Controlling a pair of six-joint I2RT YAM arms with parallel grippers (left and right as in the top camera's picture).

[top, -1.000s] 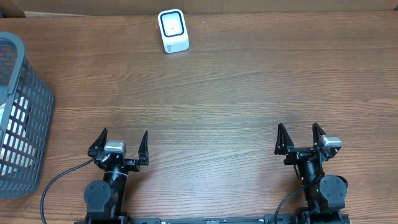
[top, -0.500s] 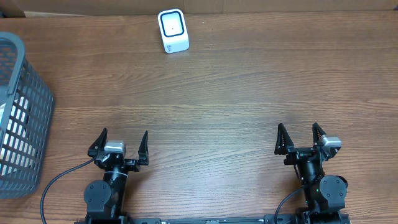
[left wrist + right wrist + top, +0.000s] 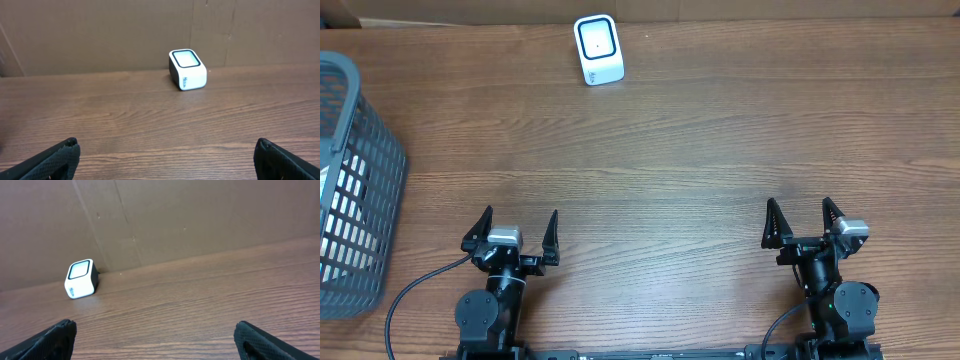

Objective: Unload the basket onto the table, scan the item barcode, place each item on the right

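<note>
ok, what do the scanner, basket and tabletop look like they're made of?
scanner: likely plastic, with a smooth white shell and a black-framed window on its face.
basket: likely moulded plastic, matte grey, with open grid walls.
tabletop: wood or wood-look laminate, with brown grain lines and a low sheen; can't tell which.

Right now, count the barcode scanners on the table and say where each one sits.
1. The scanner stands at the far edge of the table, left of centre. The basket at the left edge may hide more; what lies inside it cannot be made out.
</note>
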